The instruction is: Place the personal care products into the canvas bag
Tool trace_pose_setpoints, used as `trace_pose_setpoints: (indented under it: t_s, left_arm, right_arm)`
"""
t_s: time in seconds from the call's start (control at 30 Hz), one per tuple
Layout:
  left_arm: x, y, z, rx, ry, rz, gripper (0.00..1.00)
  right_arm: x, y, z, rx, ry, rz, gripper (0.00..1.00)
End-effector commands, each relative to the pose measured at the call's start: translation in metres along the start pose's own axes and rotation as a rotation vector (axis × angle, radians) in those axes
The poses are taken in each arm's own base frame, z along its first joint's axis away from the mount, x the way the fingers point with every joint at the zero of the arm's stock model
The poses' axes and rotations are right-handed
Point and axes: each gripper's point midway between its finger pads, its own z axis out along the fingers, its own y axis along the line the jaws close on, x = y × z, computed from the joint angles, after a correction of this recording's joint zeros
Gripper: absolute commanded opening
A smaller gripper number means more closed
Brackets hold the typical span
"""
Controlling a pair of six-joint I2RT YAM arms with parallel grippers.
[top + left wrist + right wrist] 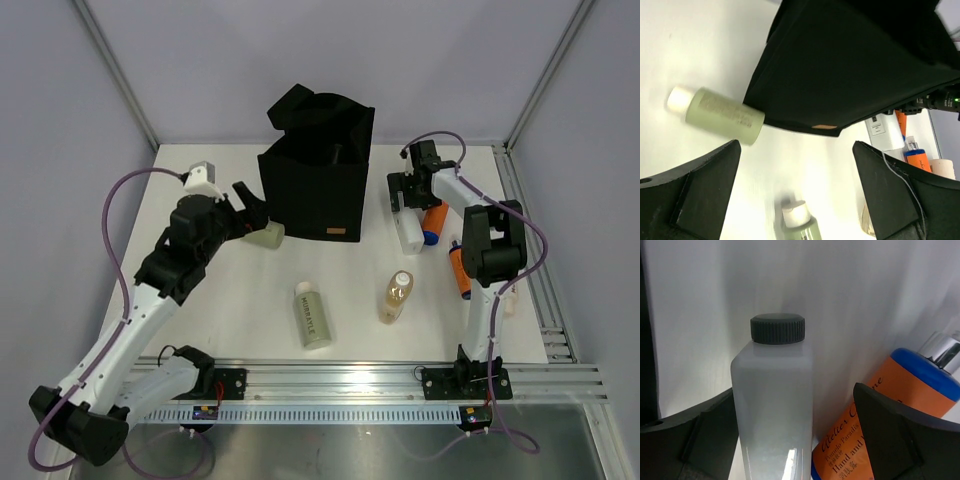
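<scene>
The black canvas bag [318, 170] stands open at the table's back centre; it also fills the top of the left wrist view [850, 65]. My left gripper [250, 215] is open and empty, just left of the bag, above an olive-green bottle [268, 235] [720, 112] lying against the bag's foot. A second olive-green bottle [312, 315] lies and an amber bottle [395, 297] stands in front. My right gripper [408, 190] [795, 430] is open, its fingers straddling the white bottle [408, 230] [774, 400] with a dark cap. An orange tube [434, 222] [880, 410] lies beside it.
A second orange tube [460, 270] lies by the right arm, with a pale item [508, 300] beyond it near the table's right rail. A metal rail [350, 378] runs along the near edge. Grey walls close the back and sides.
</scene>
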Motion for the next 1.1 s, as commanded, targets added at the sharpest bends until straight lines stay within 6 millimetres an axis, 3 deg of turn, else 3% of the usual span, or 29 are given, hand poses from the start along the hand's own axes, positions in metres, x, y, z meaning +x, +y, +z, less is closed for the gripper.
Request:
trace_pose_setpoints:
  t_s: [0.0,0.23,0.3,0.4,0.47,0.5,0.6,0.63,0.67,0.83,0.9,1.07]
  left_arm:
    - [-0.001,0.017,-0.014,-0.062,-0.065,-0.119,0.99]
    - [0.032,0.039,-0.013,-0.12,-0.043,-0.258,0.99]
    - [0.043,0.042,-0.009,-0.131,-0.017,-0.274,0.99]
    - [0.052,0.043,-0.005,-0.142,0.02,-0.292,0.99]
    - [0.058,0.044,-0.002,-0.154,0.048,-0.291,0.99]
    - [0.059,0.044,-0.002,-0.16,0.057,-0.287,0.99]
    - [0.061,0.046,-0.001,-0.172,0.07,-0.281,0.99]
    - [0.063,0.048,-0.001,-0.176,0.072,-0.281,0.99]
    - [0.063,0.048,-0.001,-0.176,0.072,-0.284,0.99]
    - [0.071,0.053,-0.001,-0.182,0.075,-0.32,0.99]
    - [0.072,0.054,0.0,-0.183,0.072,-0.335,0.99]
    - [0.075,0.058,0.001,-0.201,0.08,-0.352,0.99]
  right_arm:
    - [-0.013,0.004,-0.001,-0.006,-0.015,0.015,0.9]
    - [0.002,0.017,0.01,-0.069,0.075,0.044,0.83]
    - [0.001,0.02,0.008,-0.085,0.074,0.058,0.75]
    - [0.005,0.025,0.005,-0.119,0.086,0.052,0.53]
    - [0.009,0.026,0.003,-0.128,0.095,0.045,0.45]
    - [0.01,0.027,0.003,-0.13,0.1,0.044,0.33]
    - [0.014,0.031,-0.003,-0.175,0.11,0.058,0.13]
    - [0.011,0.034,-0.011,-0.229,0.092,0.074,0.03]
    - [0.01,0.035,-0.017,-0.267,0.08,0.08,0.0]
    - [-0.019,0.046,-0.078,-0.58,-0.086,0.14,0.0]
    - [-0.032,0.041,-0.105,-0.645,-0.159,0.166,0.0]
    - [-0.048,0.068,-0.168,-0.843,-0.293,0.114,0.0]
